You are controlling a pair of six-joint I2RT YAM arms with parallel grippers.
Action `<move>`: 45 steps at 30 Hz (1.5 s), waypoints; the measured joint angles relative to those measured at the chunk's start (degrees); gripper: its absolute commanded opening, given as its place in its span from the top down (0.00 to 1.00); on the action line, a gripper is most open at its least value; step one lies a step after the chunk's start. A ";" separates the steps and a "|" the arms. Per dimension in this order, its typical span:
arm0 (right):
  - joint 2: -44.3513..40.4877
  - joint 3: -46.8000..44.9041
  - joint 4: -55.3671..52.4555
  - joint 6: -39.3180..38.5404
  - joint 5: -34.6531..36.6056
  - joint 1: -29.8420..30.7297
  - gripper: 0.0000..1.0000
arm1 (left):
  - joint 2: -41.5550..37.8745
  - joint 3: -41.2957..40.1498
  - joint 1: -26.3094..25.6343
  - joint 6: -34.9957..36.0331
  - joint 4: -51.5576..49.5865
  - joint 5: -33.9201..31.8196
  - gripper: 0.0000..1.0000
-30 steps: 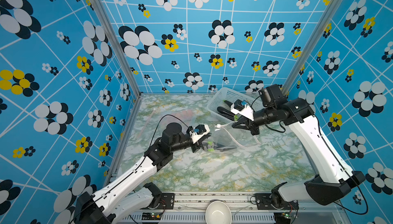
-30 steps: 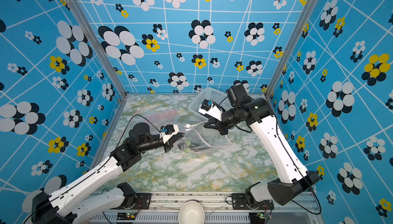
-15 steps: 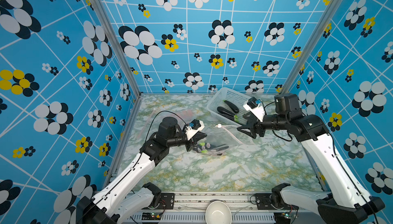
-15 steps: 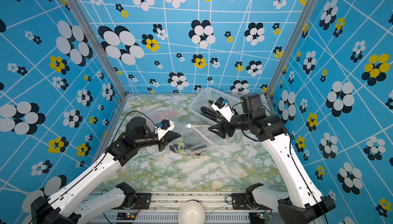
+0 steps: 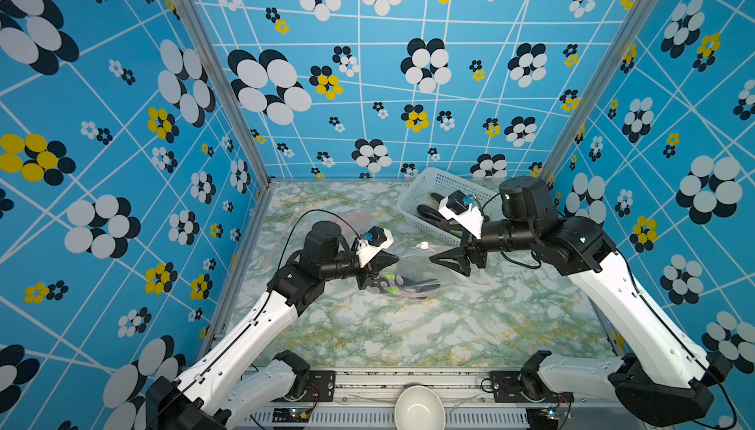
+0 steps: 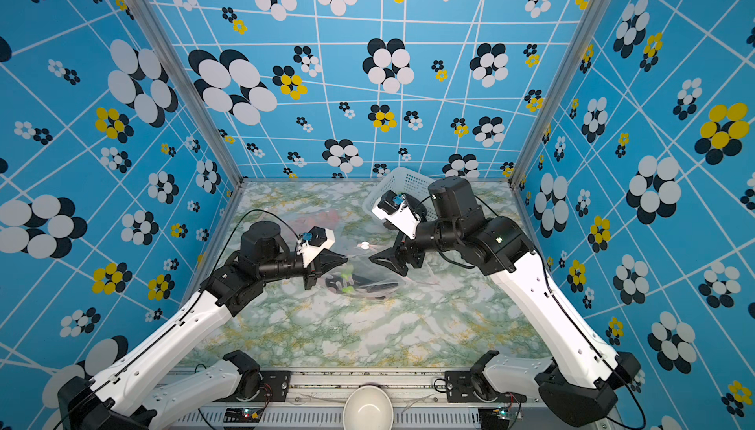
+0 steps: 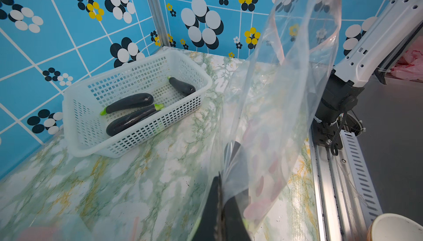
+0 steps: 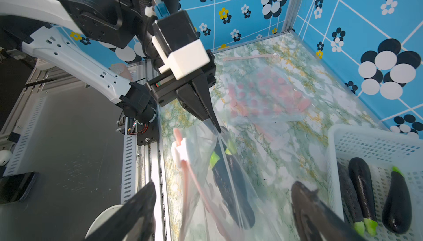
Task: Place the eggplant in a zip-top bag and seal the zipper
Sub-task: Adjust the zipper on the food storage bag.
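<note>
A clear zip-top bag (image 5: 425, 275) with pink dots sags on the marble table in both top views. A dark eggplant (image 8: 235, 196) with a green cap lies inside it. My left gripper (image 5: 393, 261) is shut on the bag's edge, and the film rises from its closed tips (image 7: 220, 183) in the left wrist view. The right gripper (image 5: 447, 265) hangs open just right of the bag. Its fingers (image 8: 142, 205) stand wide apart on either side of the pink zipper strip and touch nothing. The white slider (image 8: 180, 150) sits on that strip.
A white basket (image 7: 75, 141) at the back right holds three more eggplants (image 7: 130, 102). Another pink-dotted bag (image 8: 263, 91) lies flat toward the back left. A white bowl (image 5: 418, 407) sits below the front rail. Blue walls close in three sides.
The right gripper has opened and let go of the bag's zipper edge. The bag has slumped lower. The left gripper keeps its hold.
</note>
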 measured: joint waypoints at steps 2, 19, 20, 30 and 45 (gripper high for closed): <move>0.39 0.00 -0.63 -0.31 -0.42 0.46 0.09 | -0.02 0.00 -0.09 -0.63 0.07 0.20 1.00; 1.90 -0.11 -6.23 -6.14 6.34 0.66 0.55 | 0.00 0.22 -0.11 -5.14 0.00 0.87 1.00; 1.90 -0.11 -6.38 -6.40 6.25 0.66 0.66 | 0.04 0.55 -0.11 -5.60 -0.33 0.33 1.00; 3.10 0.98 -8.79 -9.73 3.76 0.66 0.97 | 0.31 3.85 -0.11 -7.78 -2.27 -0.72 0.55; 2.82 0.33 -4.68 -9.42 -0.37 0.66 0.91 | 12.31 20.02 -7.93 -6.12 -2.49 7.80 0.94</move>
